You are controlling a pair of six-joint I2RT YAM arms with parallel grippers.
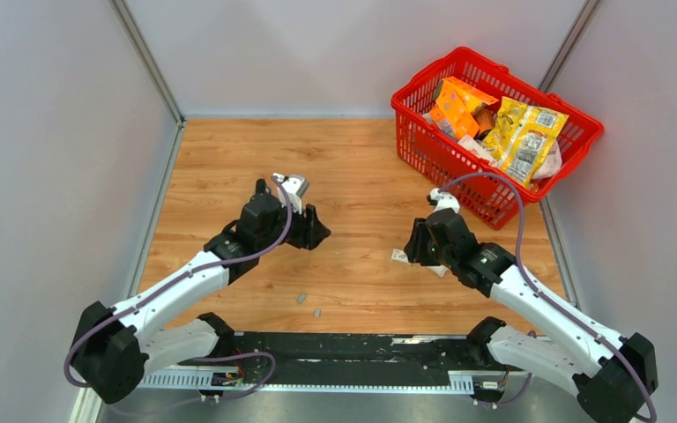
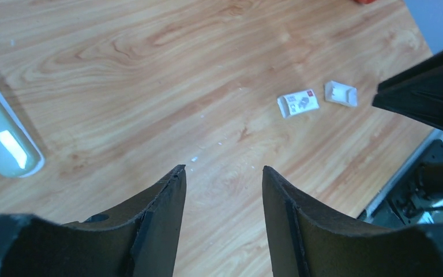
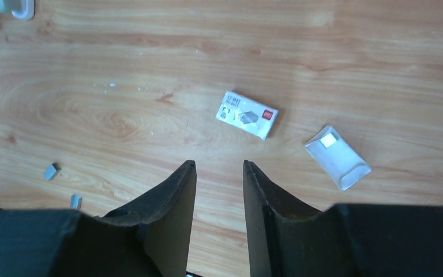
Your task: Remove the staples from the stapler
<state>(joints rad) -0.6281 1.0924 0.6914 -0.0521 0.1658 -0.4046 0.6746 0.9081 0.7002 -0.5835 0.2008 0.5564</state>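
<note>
The stapler (image 1: 291, 187), pale green and white, lies on the wooden table just beyond my left gripper (image 1: 310, 231). In the left wrist view the stapler (image 2: 4, 137) is at the left edge, and my left gripper (image 2: 222, 168) stands open over bare wood with nothing between its fingers. Two short grey staples (image 1: 301, 298) lie loose near the table's front edge. The right wrist view has the staples (image 3: 51, 171) at its lower left. My right gripper (image 3: 219, 163) is open and empty, hovering just short of a small white printed box (image 3: 247, 115). In the top view my right gripper (image 1: 416, 247) is at centre right.
A second, opened white box (image 3: 337, 157) lies right of the printed one. A red basket (image 1: 494, 132) of snack packets stands at the back right. Grey walls close in the table on three sides. The right arm (image 2: 432, 92) shows at the left wrist view's right edge.
</note>
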